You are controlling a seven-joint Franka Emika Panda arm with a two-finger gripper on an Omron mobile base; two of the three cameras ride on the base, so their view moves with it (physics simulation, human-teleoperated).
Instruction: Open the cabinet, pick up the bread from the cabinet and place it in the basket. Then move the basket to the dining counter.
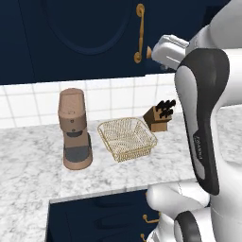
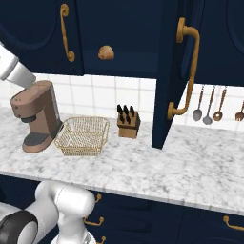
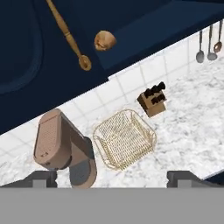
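The navy cabinet (image 2: 33,28) has its left door shut, while its right door (image 2: 169,71) is swung out over the counter. A small golden-brown bread (image 2: 106,52) rests on the cabinet's open bottom shelf, also seen in the hand view as bread (image 3: 105,40). Below it, the golden wire basket (image 2: 83,136) stands on the marble counter with nothing inside. My gripper (image 3: 111,180) is open and holds nothing. It hovers in front of the cabinet, apart from the bread, looking down at the basket (image 3: 124,139). The dining counter is out of view.
A brown coffee machine (image 2: 35,116) stands left of the basket and a knife block (image 2: 128,123) right of it by the tiled wall. Ladles and spoons (image 2: 208,106) hang further right. The open door's long brass handle (image 2: 188,71) juts out to the right.
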